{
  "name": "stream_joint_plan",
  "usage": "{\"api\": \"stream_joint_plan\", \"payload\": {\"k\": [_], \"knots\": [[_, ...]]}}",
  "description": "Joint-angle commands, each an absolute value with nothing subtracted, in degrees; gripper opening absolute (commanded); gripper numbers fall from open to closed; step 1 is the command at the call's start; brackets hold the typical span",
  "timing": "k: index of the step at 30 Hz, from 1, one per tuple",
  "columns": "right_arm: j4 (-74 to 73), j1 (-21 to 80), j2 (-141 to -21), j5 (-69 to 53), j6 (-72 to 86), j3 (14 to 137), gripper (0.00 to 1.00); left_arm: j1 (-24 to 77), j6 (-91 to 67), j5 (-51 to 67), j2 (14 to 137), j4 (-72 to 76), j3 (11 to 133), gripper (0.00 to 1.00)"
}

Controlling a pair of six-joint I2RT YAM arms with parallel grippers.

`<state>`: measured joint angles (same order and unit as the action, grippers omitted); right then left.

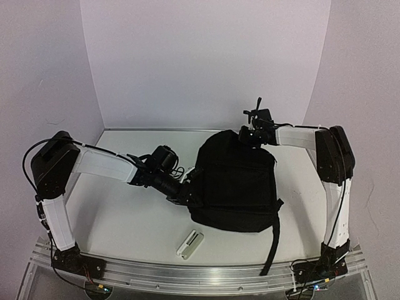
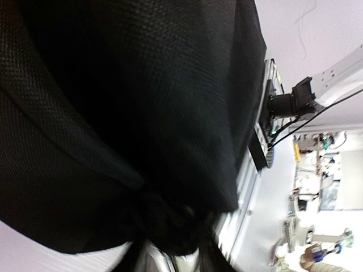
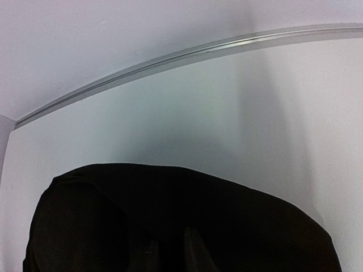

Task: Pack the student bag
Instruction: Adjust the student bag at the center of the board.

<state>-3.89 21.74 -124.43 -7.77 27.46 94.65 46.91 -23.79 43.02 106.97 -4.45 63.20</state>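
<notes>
The student bag [image 1: 240, 187], a large black fabric backpack, lies in the middle of the table. My left gripper [image 1: 187, 190] is at its left edge. In the left wrist view black cloth [image 2: 142, 102] fills much of the frame and bunches up between the fingers of my left gripper [image 2: 170, 249], which is blurred. My right gripper [image 1: 245, 136] is at the bag's far top edge. In the right wrist view its dark fingers [image 3: 195, 249] sit low against the bag [image 3: 238, 221] with a narrow gap, and I cannot make out whether cloth is between them.
A small white oblong object [image 1: 190, 242] lies on the white table [image 1: 125, 212] near the front, left of the bag. A black strap [image 1: 275, 240] trails from the bag over the front rail. White walls close in the back and sides.
</notes>
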Motion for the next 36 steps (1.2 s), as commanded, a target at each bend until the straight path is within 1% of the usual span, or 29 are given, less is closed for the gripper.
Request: {"api": "stream_joint_plan", "payload": {"k": [1, 2, 4, 5, 7, 9, 11, 13, 16, 21, 23, 29, 36], "knots": [[-1.6, 22.58, -121.62, -9.78, 25.8, 98.36, 0.29, 46.67, -25.22, 43.22, 98.84, -4.26, 61.28, 0.4], [-1.91, 22.59, -120.52, -9.7, 25.51, 97.69, 0.34, 46.65, -25.28, 42.53, 97.37, -5.35, 61.24, 0.47], [-2.35, 22.59, -117.0, -9.58, 24.72, 95.92, 0.47, 46.59, -24.88, 40.96, 95.44, -7.58, 61.82, 0.55], [-2.78, 22.59, -115.45, -9.59, 24.39, 95.13, 0.52, 46.56, -24.56, 39.92, 94.46, -9.03, 62.47, 0.59], [-3.84, 22.67, -111.2, -9.77, 23.8, 92.72, 0.63, 46.25, -24.02, 36.93, 93.32, -12.0, 64.23, 0.64], [-5.24, 23.0, -106.45, -10.14, 23.51, 90.2, 0.68, 45.37, -24.87, 34.78, 93.03, -13.37, 66.1, 0.68], [-7.4, 23.66, -102.56, -10.16, 23.63, 87.14, 0.69, 43.75, -26.23, 33.7, 93.21, -12.86, 67.68, 0.7], [-9.05, 24.72, -98.99, -10.31, 24.38, 84.21, 0.69, 42.37, -27.7, 33.71, 93.96, -11.12, 69.27, 0.72], [-10.05, 26.95, -93.81, -12.14, 26.55, 78.88, 0.65, 40.8, -29.97, 35.13, 96.21, -7.21, 72.02, 0.73], [-10.26, 31.99, -88.61, -15.57, 31.52, 70.58, 0.54, 39.98, -36.9, 39.7, 101.48, 0.33, 76.06, 0.69], [-10.2, 34.35, -87.7, -15.62, 32.89, 68.43, 0.51, 39.99, -38.5, 40.62, 103.52, 3.49, 77.64, 0.68], [-10.2, 38.07, -88.09, -13.84, 35.04, 64.8, 0.47, 40.23, -38.46, 37.17, 109.38, 0.94, 83.23, 0.62], [-10.19, 39.54, -90.91, -12.32, 35.02, 65.64, 0.38, 41.52, -33.41, 30.24, 114.3, -7.12, 88.97, 0.61]]}}
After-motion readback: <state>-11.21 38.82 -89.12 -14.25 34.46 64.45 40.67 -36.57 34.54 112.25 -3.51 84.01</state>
